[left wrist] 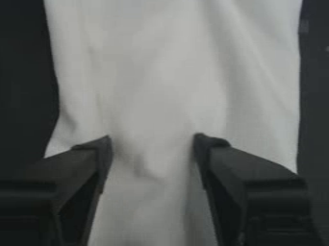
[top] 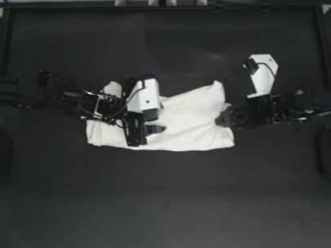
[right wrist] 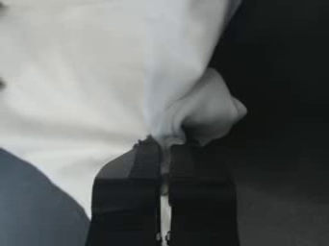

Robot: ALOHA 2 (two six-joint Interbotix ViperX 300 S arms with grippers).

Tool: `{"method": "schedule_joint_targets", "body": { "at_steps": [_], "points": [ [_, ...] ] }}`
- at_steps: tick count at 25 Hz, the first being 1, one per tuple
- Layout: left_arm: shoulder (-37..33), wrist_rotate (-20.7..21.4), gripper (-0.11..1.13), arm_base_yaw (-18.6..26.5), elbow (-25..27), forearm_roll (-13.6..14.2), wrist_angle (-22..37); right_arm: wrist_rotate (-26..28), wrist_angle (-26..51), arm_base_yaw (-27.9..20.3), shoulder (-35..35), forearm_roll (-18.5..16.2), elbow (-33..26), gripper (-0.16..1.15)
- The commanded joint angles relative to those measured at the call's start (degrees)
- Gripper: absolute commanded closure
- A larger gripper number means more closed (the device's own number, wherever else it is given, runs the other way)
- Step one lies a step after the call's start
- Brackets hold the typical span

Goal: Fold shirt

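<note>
Looking straight down, the shirt [top: 188, 123] lies near the middle of the dark desk [top: 168, 203] as a compact, rough rectangle, already folded and fairly flat. The left hand [top: 152, 129] sits over its left part, and the right hand [top: 224, 117] meets its right edge. From the left wrist, the left hand [left wrist: 153, 153] stands wide open over the white cloth, its jaws well apart with fabric between them but nothing clamped. From the right wrist, the right hand [right wrist: 164, 144] is closed tight on a pinched bunch of the shirt's edge. By my reading, a first fold or two seem done, while the loose, uneven outline suggests further folding and smoothing remain.
</note>
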Motion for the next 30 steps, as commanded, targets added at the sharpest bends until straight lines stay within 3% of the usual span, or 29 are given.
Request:
{"method": "schedule_joint_targets", "body": {
  "at_steps": [1, 5, 16, 19, 26, 30],
  "points": [
    [-0.35, 0.09, 0.29, -0.09, -1.58, 0.53, -0.35, -0.09, 2.11, 0.79, -3.52, 0.09, -1.14, 0.94],
    [0.62, 0.09, 0.42, -0.09, -2.02, 0.53, -0.35, -0.18, 4.57, 1.67, -5.19, 0.26, -2.29, 0.94],
    [3.96, 0.0, 0.43, -0.7, -5.1, 0.53, -0.97, -1.85, 13.62, 3.16, -10.63, 1.32, -8.44, 0.94],
    [5.19, 0.0, 0.43, -0.97, -6.24, 0.53, -1.49, -5.8, 17.14, 3.16, -12.74, 4.39, -9.67, 0.94],
    [7.73, -0.09, 0.43, -1.49, -9.4, 0.53, -2.29, -20.04, 24.08, 0.79, -13.62, 15.21, -15.21, 0.94],
    [8.7, -0.09, 0.39, -1.67, -10.81, 0.44, -2.9, -23.64, 24.79, -0.18, -13.62, 18.37, -14.94, 0.94]
  ]
}}
